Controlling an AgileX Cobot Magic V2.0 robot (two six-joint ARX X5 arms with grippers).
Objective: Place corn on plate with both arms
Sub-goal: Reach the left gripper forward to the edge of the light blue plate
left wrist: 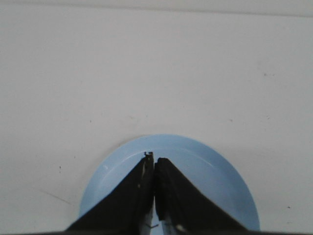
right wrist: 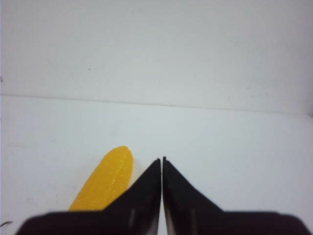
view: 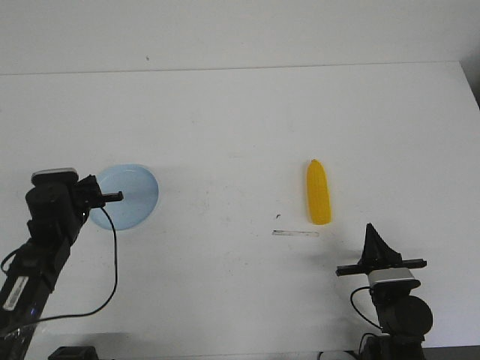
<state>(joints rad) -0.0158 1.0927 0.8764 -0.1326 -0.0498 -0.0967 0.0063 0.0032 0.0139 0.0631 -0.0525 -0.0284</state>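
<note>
Front view shows the corn cob (view: 319, 192) lying flat on the white table (view: 225, 120), just ahead and left of the right gripper (view: 373, 234), whose jaws are pressed together, empty. It looks light, rigid and slick; mid-length seems the surest hold. Left gripper (left wrist: 154, 161), also closed, hovers over the pale-blue plate (view: 139, 196).

White table (view: 240, 120) — thin clear strip (view: 295, 233)

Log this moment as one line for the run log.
corn: on table, untouched | plate: bare | left gripper: shut, over plate | right gripper: shut, near corn | stage: corn not yet grasped
</note>
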